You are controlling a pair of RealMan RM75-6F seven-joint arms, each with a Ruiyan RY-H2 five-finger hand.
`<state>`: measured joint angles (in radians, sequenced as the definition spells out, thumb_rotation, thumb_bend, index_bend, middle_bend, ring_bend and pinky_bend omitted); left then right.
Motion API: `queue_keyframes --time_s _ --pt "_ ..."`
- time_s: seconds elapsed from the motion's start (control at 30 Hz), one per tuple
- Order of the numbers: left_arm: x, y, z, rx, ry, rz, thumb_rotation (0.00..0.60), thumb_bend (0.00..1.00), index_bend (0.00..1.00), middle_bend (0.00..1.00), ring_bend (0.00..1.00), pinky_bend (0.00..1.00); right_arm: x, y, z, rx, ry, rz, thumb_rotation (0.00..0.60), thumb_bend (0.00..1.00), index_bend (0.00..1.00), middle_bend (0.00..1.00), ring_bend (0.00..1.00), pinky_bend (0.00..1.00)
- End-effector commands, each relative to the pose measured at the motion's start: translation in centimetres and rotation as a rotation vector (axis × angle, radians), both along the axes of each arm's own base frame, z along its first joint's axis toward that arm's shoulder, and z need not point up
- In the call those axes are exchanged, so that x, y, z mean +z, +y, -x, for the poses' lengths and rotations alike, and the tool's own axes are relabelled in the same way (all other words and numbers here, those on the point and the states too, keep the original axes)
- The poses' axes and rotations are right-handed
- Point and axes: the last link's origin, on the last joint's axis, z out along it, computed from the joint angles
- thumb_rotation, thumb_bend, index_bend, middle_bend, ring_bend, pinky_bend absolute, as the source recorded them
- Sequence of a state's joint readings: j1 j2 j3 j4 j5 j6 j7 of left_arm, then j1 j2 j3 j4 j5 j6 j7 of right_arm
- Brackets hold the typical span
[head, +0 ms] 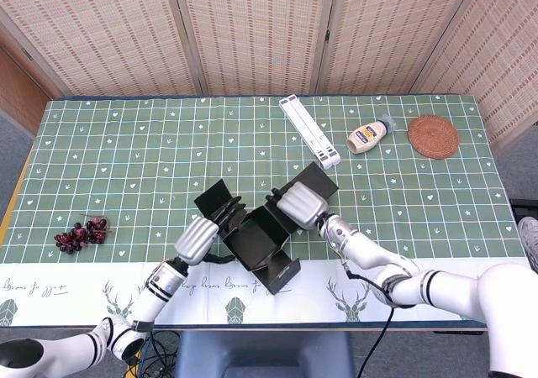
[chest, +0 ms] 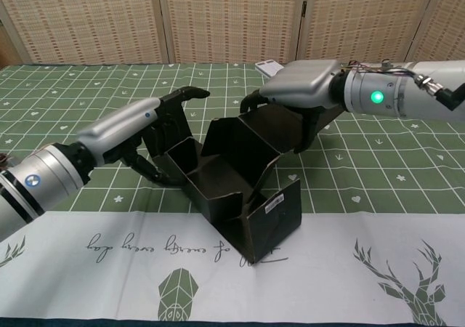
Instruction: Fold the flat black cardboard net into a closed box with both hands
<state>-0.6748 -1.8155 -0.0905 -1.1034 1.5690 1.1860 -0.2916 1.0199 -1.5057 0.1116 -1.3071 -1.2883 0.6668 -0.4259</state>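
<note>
The black cardboard net (head: 262, 237) lies half folded near the table's front edge, its side panels raised into a trough (chest: 218, 174). A front flap with a white label (chest: 276, 214) stands up toward me. My left hand (head: 202, 237) is at the net's left side, with fingers over the raised left flap and the thumb low against it (chest: 142, 131). My right hand (head: 300, 203) comes from the right and grips the tall right panel, fingers curled over its top edge (chest: 301, 94). The panels leave the inside of the box floor in view.
A bunch of dark grapes (head: 80, 233) lies at the left. At the back right are a long white strip (head: 309, 131), a small squeeze bottle (head: 370, 134) and a round woven coaster (head: 433, 136). The tablecloth's white border (chest: 109, 254) runs along the near edge.
</note>
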Motion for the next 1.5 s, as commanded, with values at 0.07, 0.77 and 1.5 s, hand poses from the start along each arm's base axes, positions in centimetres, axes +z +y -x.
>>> queue_keyframes --time_s 0.07,0.77,1.5 --pt "-0.2 0.4 0.0 0.026 -0.023 0.049 0.6 0.06 0.0 0.0 0.44 0.54 0.0 0.1 -0.2 0.023 0.024 -0.017 0.6 0.28 0.28 0.4 0.78 1.0" --pt "-0.5 0.6 0.2 0.139 -0.089 0.258 0.6 0.06 0.02 0.0 0.49 0.74 0.0 1.0 -0.5 0.206 0.116 -0.058 0.6 0.29 0.3 0.41 0.79 1.0" --pt "-0.4 -0.2 -0.2 0.187 -0.193 0.471 0.6 0.06 0.07 0.04 0.55 0.79 -0.3 1.0 -1.7 0.383 0.155 -0.039 0.6 0.29 0.31 0.42 0.8 1.0"
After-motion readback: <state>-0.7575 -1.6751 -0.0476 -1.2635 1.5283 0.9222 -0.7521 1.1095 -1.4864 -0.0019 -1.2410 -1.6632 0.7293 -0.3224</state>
